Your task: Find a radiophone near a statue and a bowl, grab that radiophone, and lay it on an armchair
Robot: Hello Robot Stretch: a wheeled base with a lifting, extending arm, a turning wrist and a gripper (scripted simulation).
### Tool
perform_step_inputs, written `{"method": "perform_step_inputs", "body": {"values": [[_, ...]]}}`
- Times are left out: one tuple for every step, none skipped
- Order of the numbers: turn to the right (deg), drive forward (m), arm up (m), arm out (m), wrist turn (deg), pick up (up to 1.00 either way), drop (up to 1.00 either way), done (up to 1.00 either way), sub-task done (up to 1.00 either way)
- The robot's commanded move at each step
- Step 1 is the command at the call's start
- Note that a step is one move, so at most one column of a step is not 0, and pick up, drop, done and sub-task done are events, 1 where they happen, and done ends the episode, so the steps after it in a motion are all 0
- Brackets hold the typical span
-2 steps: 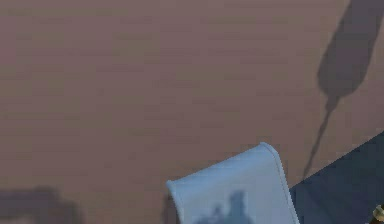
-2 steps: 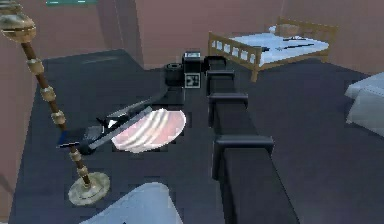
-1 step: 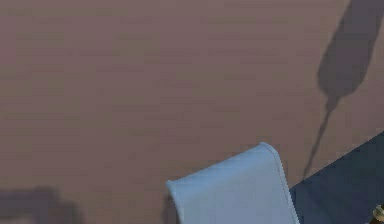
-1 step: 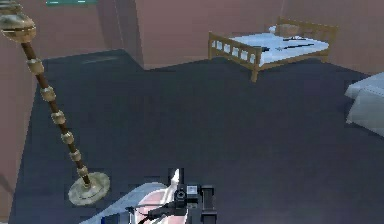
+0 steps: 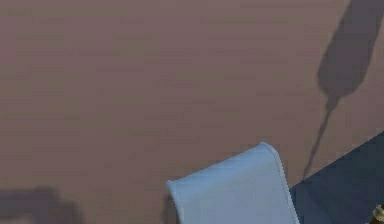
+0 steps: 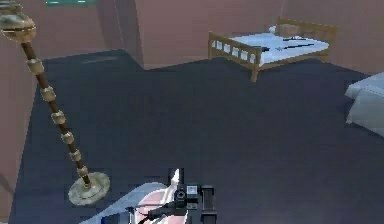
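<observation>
Pale-blue armchair (image 5: 235, 190) stands near, just ahead, and the fingers (image 6: 160, 205) sit low with a pale surface (image 6: 120, 210) behind them, seemingly positioned for the set-down, though whether they hold anything cannot be told.

The forward view faces a brown wall (image 5: 150, 90) from close by. It tilts down enough to catch a pale rounded thing (image 5: 235, 190) below the wall and a corner of dark floor (image 5: 350, 195). The arm side view has the wall along its left edge. It looks down over the gripper (image 6: 160, 205) and out across the floor to a bed (image 6: 270, 45) by the far wall. Both views share the wall and the floor.
</observation>
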Motion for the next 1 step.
{"method": "perform_step_inputs", "body": {"values": [[0.0,0.0,0.0,0.0,0.0,0.0,1.0,0.0,0.0]]}}
